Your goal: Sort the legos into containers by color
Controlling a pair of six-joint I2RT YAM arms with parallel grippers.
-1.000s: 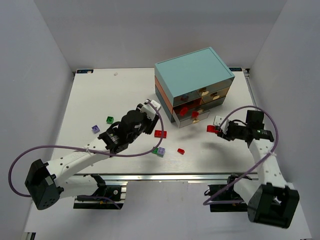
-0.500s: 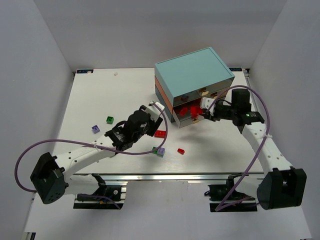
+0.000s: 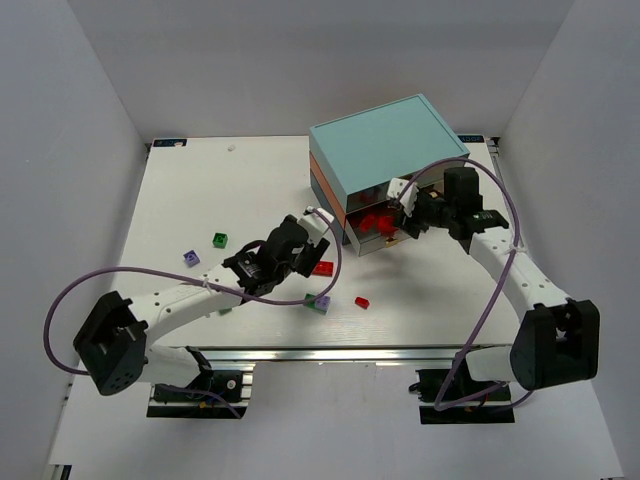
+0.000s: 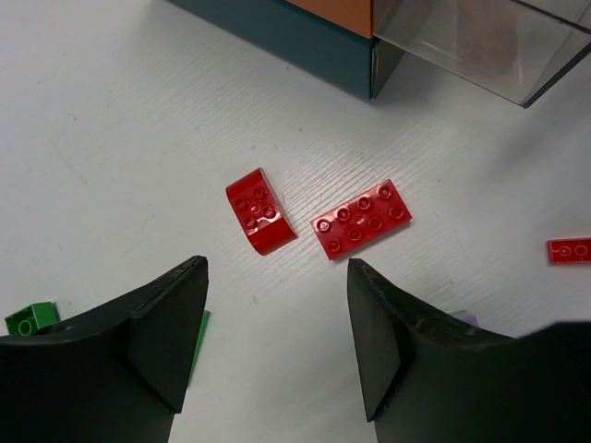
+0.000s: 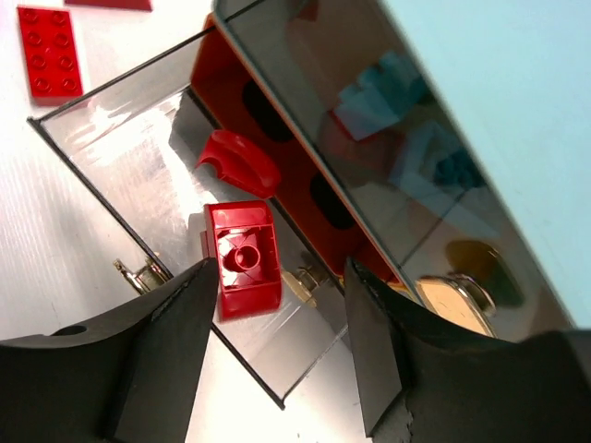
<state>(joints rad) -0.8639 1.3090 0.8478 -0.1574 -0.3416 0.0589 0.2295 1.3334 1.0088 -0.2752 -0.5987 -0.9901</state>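
2 legos (image 5: 243,258) in open drawer (image 5: 120,138) | 2 loose legos (image 4: 360,220) before chest (image 3: 388,150)

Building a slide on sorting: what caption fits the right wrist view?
Open right gripper hovers above the pulled-out clear drawer, which holds two red legos.

**White table, bricks loose around the left hand**

The white table (image 3: 200,190) carries a boxy chest (image 3: 390,165) right in front of the right hand (image 5: 279,268). Just ahead of the left hand (image 4: 277,268), a curved red brick (image 4: 260,210) and a flat red brick (image 4: 361,219) lie side by side, not touching. A small red brick (image 4: 570,250) lies to its right. A green brick (image 3: 219,240) and a lilac brick (image 3: 191,258) lie well to its left.
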